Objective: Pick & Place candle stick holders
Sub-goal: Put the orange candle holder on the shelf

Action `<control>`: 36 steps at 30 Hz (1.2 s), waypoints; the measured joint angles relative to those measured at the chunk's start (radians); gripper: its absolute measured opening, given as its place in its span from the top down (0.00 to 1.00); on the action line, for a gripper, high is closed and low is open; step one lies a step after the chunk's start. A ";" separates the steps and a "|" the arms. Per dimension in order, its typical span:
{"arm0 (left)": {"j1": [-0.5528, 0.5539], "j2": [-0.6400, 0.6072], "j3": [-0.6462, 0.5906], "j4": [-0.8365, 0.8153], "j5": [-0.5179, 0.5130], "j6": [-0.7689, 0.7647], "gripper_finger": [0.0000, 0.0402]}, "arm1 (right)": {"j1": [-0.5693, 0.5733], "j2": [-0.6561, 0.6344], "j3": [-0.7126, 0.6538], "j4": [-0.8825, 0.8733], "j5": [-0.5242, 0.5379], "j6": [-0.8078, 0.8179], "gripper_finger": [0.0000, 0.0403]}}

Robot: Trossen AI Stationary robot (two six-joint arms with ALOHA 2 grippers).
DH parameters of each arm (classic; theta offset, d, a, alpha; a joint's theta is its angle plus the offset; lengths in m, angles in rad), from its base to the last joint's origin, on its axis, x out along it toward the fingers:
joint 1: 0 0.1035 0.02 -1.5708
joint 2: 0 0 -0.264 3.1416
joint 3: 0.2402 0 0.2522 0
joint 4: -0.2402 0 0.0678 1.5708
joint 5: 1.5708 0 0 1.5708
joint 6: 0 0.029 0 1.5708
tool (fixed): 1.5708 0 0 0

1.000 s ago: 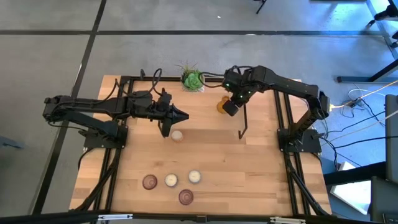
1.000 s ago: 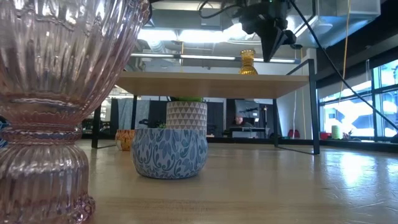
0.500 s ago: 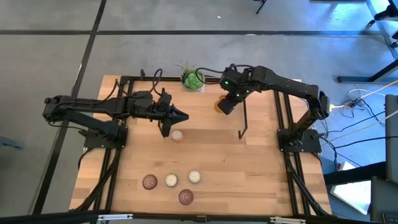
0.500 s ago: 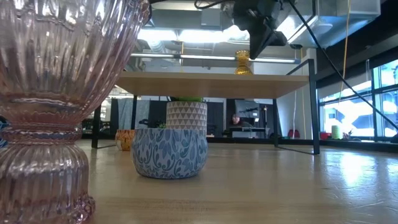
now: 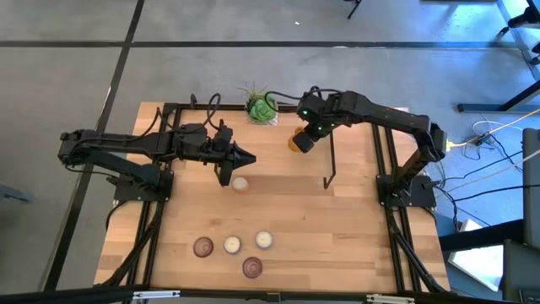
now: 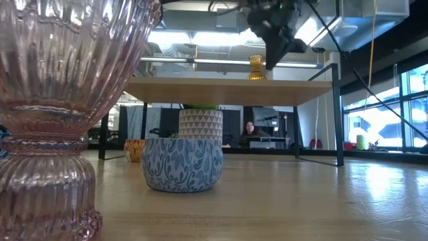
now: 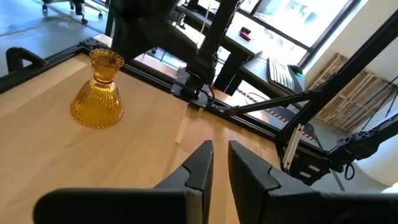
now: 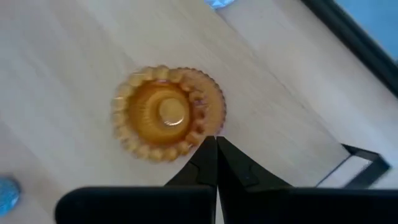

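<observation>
Wooden worktop (image 5: 337, 236): right end effector (image 5: 305, 140), fingers pressed shut at the rim of the amber candle stick holder (image 5: 295, 142) near the far edge, is moving left together with it.

The amber glass candle stick holder (image 5: 296, 142) stands upright on the far part of the table, right of its middle: ribbed, bulbous below, with a narrow neck and a scalloped flared rim, seen from directly above in the right wrist view (image 8: 166, 112) and from the side in the left wrist view (image 7: 98, 91). A cream-white round holder (image 5: 240, 183) sits alone near the table's middle. Along the near edge lie four more: a pinkish-purple glass holder (image 5: 202, 247) at the left, two cream-white holders (image 5: 232, 245) and (image 5: 264, 240) beside it, and a second pinkish-purple holder (image 5: 252, 268) nearest the edge, ribbed and translucent (image 6: 63, 107).
</observation>
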 joint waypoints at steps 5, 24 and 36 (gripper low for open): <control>0.000 0.000 0.000 0.000 0.000 0.000 0.89 | -0.014 -0.001 -0.099 0.103 -0.085 0.016 1.00; 0.000 0.000 0.000 -0.001 0.005 -0.011 0.89 | 0.000 -0.001 -0.182 0.325 -0.147 0.044 1.00; 0.000 0.000 0.000 -0.002 0.005 -0.011 0.89 | 0.000 -0.001 -0.182 0.389 -0.172 0.053 1.00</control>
